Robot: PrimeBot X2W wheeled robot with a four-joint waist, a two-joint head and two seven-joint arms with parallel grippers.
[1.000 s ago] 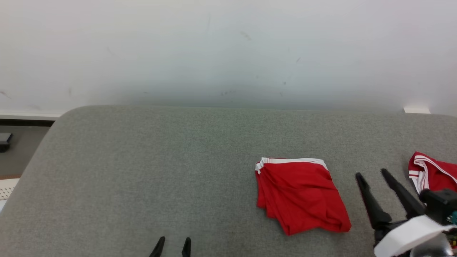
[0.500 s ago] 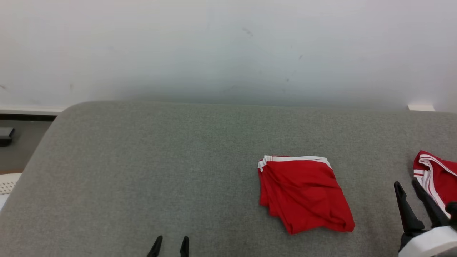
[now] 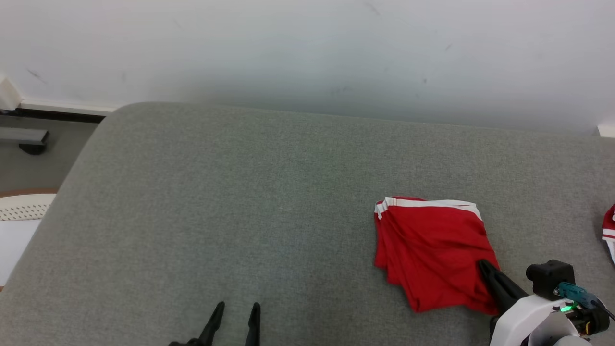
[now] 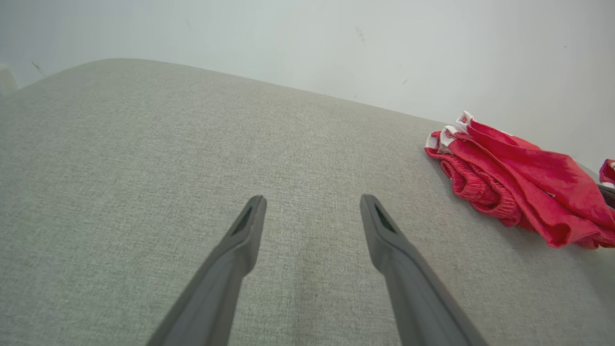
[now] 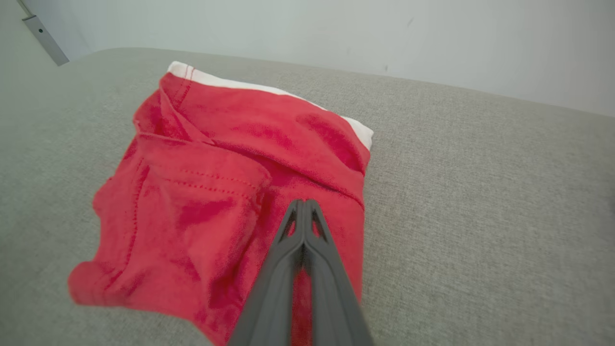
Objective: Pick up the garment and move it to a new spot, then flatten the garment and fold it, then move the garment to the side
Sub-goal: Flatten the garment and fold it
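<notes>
No writing, label, brand, number or sign can be read.
The folded red cloth garment with the white waistband (image 3: 432, 250) shows plain stripes and rows of stitching, but no letters or logo that can be made out. The grey woven fabric surface (image 3: 240, 216) shows bare weave. The pale wall (image 3: 288, 48) bears a few faint dark scuffs, none shaped like a character. A small green light (image 3: 568, 307) glows beside the white rounded housing (image 3: 519, 317) at the lower right of the head view, and any legend next to it is too small to tell.
</notes>
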